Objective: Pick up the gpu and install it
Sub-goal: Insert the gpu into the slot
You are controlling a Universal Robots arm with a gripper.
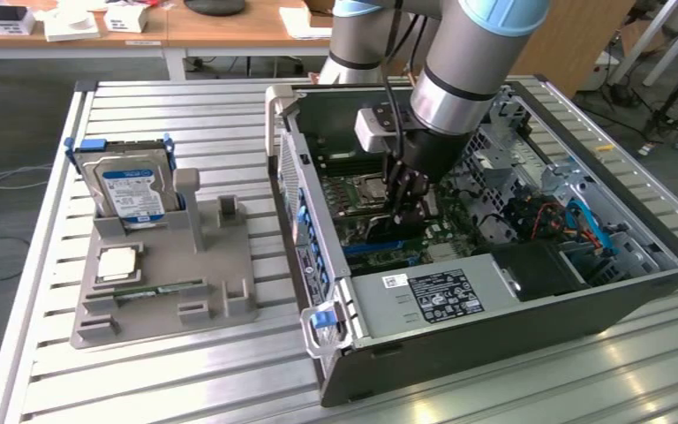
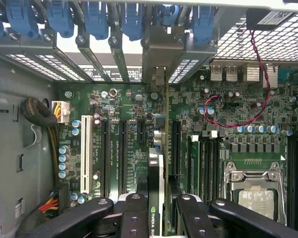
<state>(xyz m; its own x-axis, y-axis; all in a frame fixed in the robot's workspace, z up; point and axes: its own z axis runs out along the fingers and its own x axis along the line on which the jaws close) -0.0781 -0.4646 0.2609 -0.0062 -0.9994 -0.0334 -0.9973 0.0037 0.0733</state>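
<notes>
Computer case (image 1: 493, 327) lies on its side on the slatted metal counter (image 1: 174, 380), open side up. The arm reaches down into it.

Tool (image 2: 156, 213) is partly closed, its black fingers (image 2: 134, 215) opening on either side of the gpu (image 2: 156, 173). It is letting go, with the card seen edge-on between them.

The gpu stands on its edge over the motherboard (image 2: 124, 104), in line with the long black slots beside the white slot (image 2: 85, 148). Its silver end bracket (image 2: 161, 54) reaches the row of openings in the case's back wall, under the blue clips (image 2: 97, 20). Cannot tell whether the card's lower edge is seated in a slot.

The processor socket (image 2: 256, 191) sits to one side of the card, apart from it. A red and black wire (image 2: 238, 121) loops across the board near it.

Outside the case, on the exterior view's left, a grey holder (image 1: 162, 300) rests on the counter. A blue-labelled hard drive (image 1: 133, 190) stands upright in it, with a square chip (image 1: 117, 263) and a slim green memory stick (image 1: 156, 290) lying nearer its front.
</notes>
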